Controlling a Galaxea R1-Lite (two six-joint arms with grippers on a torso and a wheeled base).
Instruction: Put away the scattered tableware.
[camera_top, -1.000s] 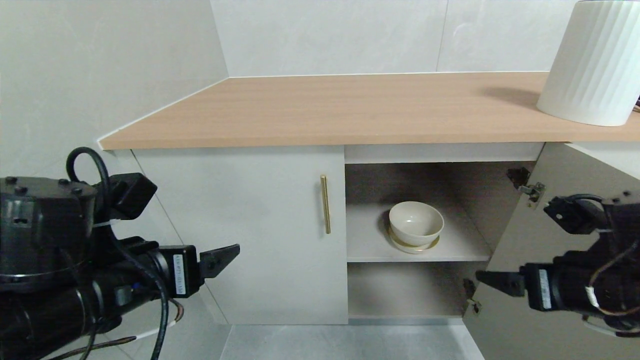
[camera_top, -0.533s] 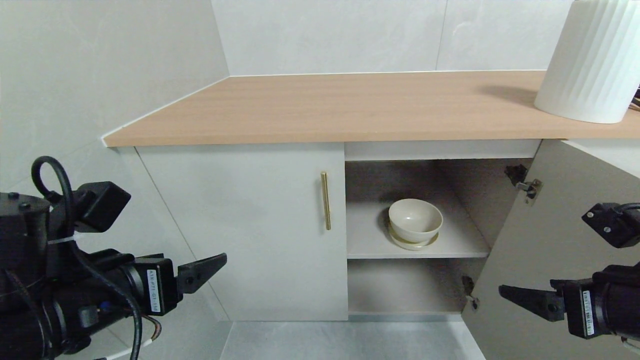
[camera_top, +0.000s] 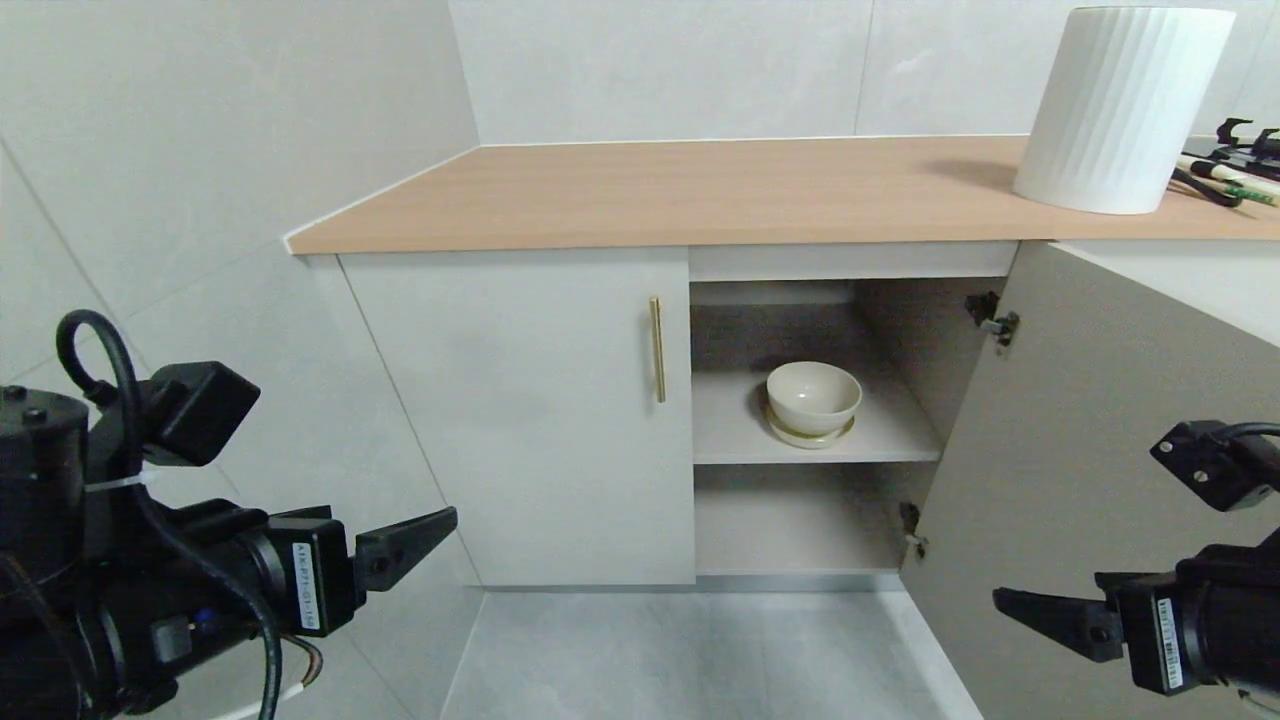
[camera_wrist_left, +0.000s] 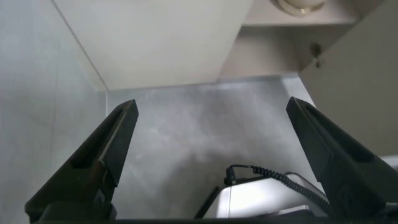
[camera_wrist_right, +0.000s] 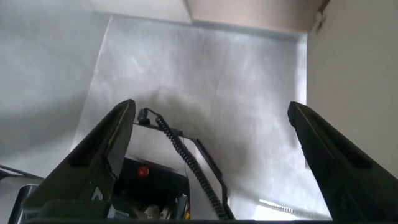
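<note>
Black arm, pointed left tool, looped cable.

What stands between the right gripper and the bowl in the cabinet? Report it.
Nothing visible does. The right door stands open, leaving the bowl, on its plate on the upper shelf, exposed to the right gripper, which hangs low beside that door.

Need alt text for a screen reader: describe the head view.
A cream round bowl sits on a gold-rimmed saucer on the upper shelf of an open grey cabinet. The left gripper and right gripper hang open, empty, in front.
</note>
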